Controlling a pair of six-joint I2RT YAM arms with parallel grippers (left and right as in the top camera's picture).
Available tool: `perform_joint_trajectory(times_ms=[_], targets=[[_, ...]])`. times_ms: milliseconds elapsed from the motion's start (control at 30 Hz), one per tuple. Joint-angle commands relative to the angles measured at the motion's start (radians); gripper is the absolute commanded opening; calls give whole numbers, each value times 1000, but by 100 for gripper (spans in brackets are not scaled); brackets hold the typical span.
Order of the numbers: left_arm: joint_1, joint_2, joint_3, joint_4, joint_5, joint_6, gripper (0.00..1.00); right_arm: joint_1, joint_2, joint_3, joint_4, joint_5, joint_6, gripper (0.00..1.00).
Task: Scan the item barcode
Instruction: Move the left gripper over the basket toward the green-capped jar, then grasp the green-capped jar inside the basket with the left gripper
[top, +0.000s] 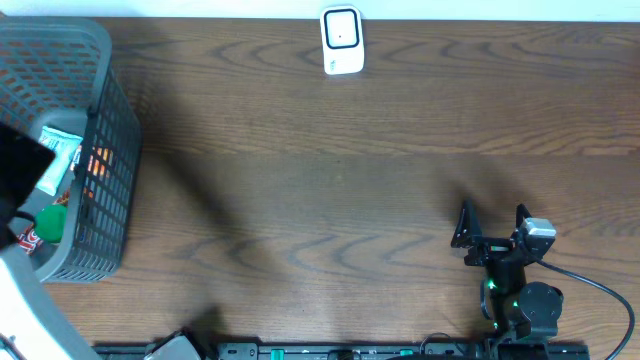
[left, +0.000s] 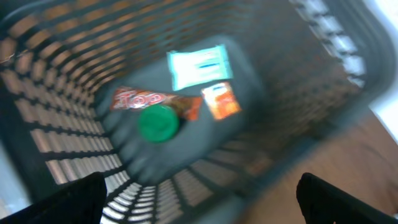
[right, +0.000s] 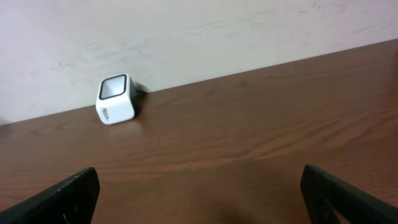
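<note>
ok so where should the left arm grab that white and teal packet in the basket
From straight above, I'd say: the basket walls close off every side. The white and teal packet seems to lie flat on the floor, so pinch across its shorter width, towards the end farthest from the orange packet, which lies close to its other end.

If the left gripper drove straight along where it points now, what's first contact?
Probably the basket wall beyond the white and teal packet. The left gripper is open over the basket; the blur leaves depth unclear.
</note>
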Motion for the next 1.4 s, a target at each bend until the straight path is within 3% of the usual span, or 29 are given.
perform_joint_trajectory(times_ms=[0, 267, 600, 1367], targets=[[77, 52, 11, -18, -24, -30, 98, 20, -5, -1, -4, 9, 8, 99], [168, 135, -69, -8, -92, -25, 98, 20, -5, -1, -4, 9, 8, 99], [183, 208, -298, 209, -91, 16, 98, 20, -5, -1, -4, 9, 8, 99], [183, 594, -309, 260, -21, 16, 98, 20, -5, -1, -4, 9, 8, 99]])
